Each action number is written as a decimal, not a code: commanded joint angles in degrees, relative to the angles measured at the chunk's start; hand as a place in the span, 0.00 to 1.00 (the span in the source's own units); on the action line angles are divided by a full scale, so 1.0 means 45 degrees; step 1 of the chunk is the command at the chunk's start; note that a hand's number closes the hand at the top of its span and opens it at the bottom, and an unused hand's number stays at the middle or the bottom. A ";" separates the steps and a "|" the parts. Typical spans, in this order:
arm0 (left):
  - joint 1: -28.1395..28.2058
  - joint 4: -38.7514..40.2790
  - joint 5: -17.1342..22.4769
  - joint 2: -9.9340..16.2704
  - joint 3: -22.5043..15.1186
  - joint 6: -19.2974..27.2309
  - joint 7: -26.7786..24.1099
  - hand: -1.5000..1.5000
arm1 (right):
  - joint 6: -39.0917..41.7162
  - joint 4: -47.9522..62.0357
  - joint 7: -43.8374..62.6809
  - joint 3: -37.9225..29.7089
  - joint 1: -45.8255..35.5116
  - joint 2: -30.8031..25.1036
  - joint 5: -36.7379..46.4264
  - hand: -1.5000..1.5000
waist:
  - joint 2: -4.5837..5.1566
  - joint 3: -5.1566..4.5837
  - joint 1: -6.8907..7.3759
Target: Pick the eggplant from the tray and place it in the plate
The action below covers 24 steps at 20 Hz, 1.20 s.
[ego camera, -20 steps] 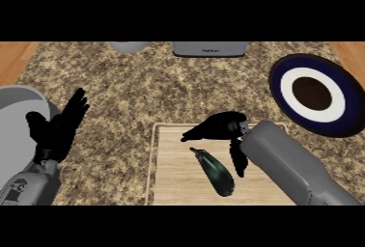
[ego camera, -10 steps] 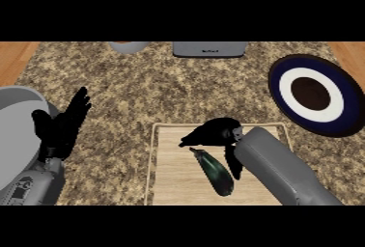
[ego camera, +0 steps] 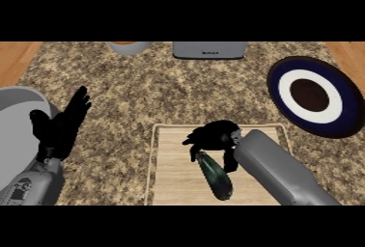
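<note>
Right robot hand (ego camera: 214, 136) now lower over eggplant (ego camera: 216, 176)

The right hand (ego camera: 214, 136) covers the upper end of the eggplant (ego camera: 216, 177), so whether its curled fingers actually close on it cannot be told. The right forearm hides part of the tray (ego camera: 162, 164), whose near edge is cut off at the bottom. A grey box (ego camera: 209, 49) and a cup (ego camera: 130, 46) are cut off at the top; too little of either shows to say what they are. The plate (ego camera: 314, 96) shows whole
</note>
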 commanded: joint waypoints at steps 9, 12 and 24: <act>0.0025 -0.0535 -0.0037 -0.0097 0.0278 -0.0031 0.0429 0.50 | 0.0183 -0.0098 -0.1536 0.0331 0.0904 0.0157 -0.0183 1.00 | 0.0223 0.0075 0.0043; 0.0030 0.0458 -0.0315 0.0035 0.0544 -0.0434 -0.0228 0.50 | -0.0605 -0.0730 -0.0980 -0.0697 0.0781 0.0352 -0.0028 1.00 | 0.0239 0.0068 -0.0033; 0.0590 0.0147 -0.0154 -0.0112 0.0614 -0.0122 -0.0234 0.50 | -0.9762 -0.1184 0.8508 -0.9410 -0.1077 0.0699 -0.0627 1.00 | 0.0056 0.0067 -0.0491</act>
